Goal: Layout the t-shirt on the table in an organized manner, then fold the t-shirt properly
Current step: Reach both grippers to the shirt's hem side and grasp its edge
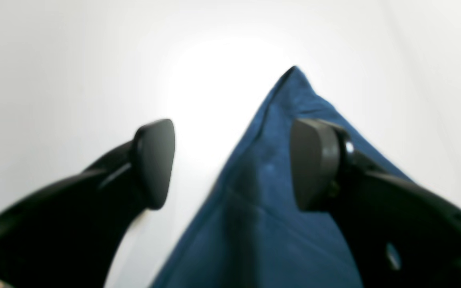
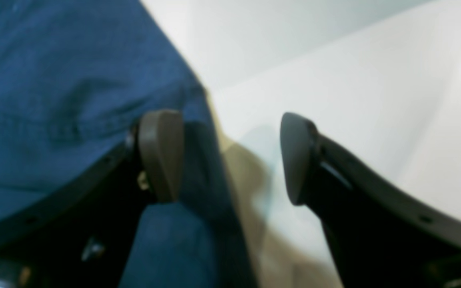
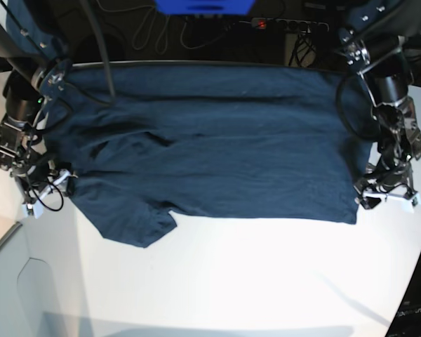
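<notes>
Left gripper [image 1: 232, 164] stood open, empty, straddling the t-shirt's [image 3: 210, 147] hem corner near the table's [image 3: 266, 281] side edge. Right gripper [image 2: 230, 156] also open, one finger [image 2: 160, 154] over cloth, the other over bare tabletop. T-shirt lay spread along the table's far edge, one sleeve folded.

No readable text, label, brand, number or sign anywhere. Plain navy t-shirt [image 3: 210, 147], no print. Bare white worktop [image 3: 266, 281], unmarked. Nothing legible on the blurred black hands in either wrist view, nor on the gear beyond the far edge.
</notes>
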